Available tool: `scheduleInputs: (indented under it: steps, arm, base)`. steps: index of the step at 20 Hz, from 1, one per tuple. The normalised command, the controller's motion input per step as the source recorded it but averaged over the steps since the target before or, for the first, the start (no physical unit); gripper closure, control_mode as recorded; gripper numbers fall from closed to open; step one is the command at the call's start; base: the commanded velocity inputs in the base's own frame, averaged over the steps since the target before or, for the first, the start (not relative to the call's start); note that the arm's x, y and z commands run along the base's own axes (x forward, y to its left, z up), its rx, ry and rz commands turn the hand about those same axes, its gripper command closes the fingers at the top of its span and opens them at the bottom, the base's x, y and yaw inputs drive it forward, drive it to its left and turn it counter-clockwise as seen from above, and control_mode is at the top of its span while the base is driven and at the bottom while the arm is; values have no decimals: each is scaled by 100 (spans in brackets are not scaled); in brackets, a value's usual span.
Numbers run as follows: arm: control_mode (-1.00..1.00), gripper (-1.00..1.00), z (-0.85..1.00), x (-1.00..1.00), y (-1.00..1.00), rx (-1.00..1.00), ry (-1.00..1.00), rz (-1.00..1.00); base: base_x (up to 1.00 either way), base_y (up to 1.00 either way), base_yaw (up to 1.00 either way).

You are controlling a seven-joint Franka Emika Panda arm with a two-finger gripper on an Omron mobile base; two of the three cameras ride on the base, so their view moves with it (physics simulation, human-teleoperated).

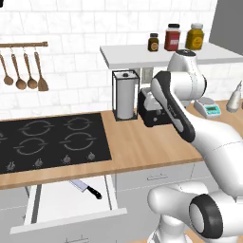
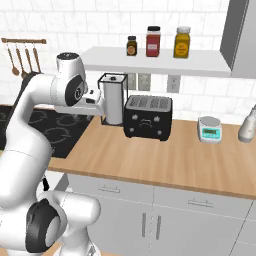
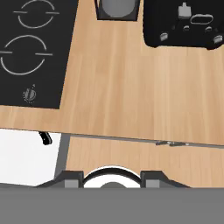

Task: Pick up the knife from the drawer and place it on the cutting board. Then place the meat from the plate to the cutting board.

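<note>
The drawer (image 1: 71, 206) stands pulled out below the stove at the lower left, its white inside showing. The knife (image 1: 84, 188) lies in it near the back, silver blade toward the stove and black handle toward the right. In the hand view the drawer (image 3: 26, 153) sits at the lower left, with only the tip of the knife's black handle (image 3: 44, 138) showing. My gripper (image 3: 111, 179) hangs high above the wooden counter, to the right of the drawer, open with nothing between its fingers. The cutting board, the meat and the plate are out of view.
A black stove (image 1: 52, 140) lies left on the counter (image 2: 165, 160). A paper towel holder (image 1: 126, 95), a black toaster (image 2: 148, 117), a small scale (image 2: 209, 129) and a bottle (image 2: 247, 125) line the back wall. Jars (image 2: 153, 41) stand on the shelf. Wooden utensils (image 1: 23, 71) hang at left.
</note>
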Motion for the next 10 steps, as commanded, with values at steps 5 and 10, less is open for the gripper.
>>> scheduleInputs:
  steps: [5,10]
  arm:
    - [-100,-100,-8,-2,0,-2,4,0]
    - [-100,-100,-9,-4,0,-2,3,0]
  base:
    - [0,0,0]
    - [0,0,0]
